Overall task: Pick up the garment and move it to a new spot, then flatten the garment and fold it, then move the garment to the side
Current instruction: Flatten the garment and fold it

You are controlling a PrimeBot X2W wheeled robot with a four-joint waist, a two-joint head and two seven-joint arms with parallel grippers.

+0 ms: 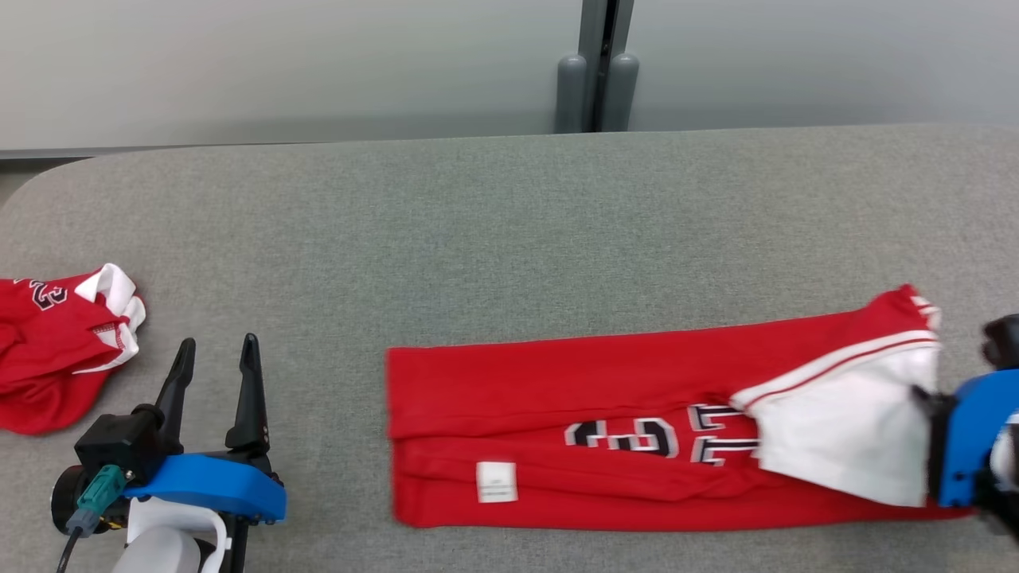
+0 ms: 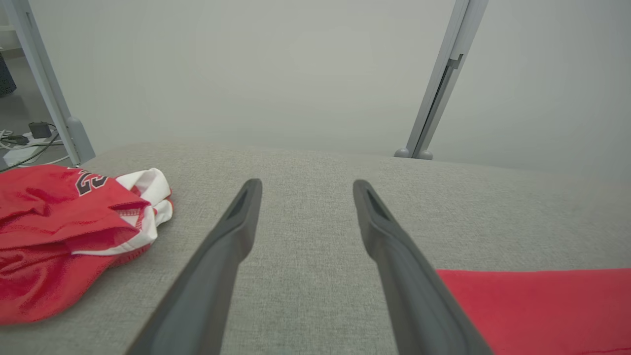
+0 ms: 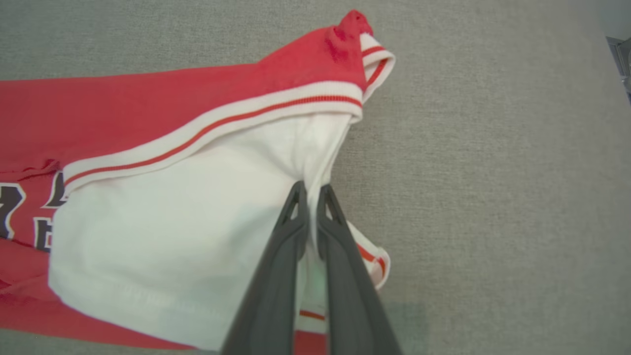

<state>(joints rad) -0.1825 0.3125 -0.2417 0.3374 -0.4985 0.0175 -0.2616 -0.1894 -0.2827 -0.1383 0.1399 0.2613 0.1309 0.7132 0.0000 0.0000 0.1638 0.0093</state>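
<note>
garment (image 1: 605, 414) lies flat on tabletop (image 1: 478, 239), centre-right, already folded lengthwise into a strip. right pincer (image 3: 310, 190) pinching its white end. left pincer (image 1: 219, 342) spread, idle beside a crumpled jersey (image 1: 56, 350). judged mid-fold: cross-fold and move aside still to do.

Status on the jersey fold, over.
Right claw shut on white sleeve of folded red jersey. Left claw open, clear of it. Crumpled second jersey far left, not in the way.
</note>
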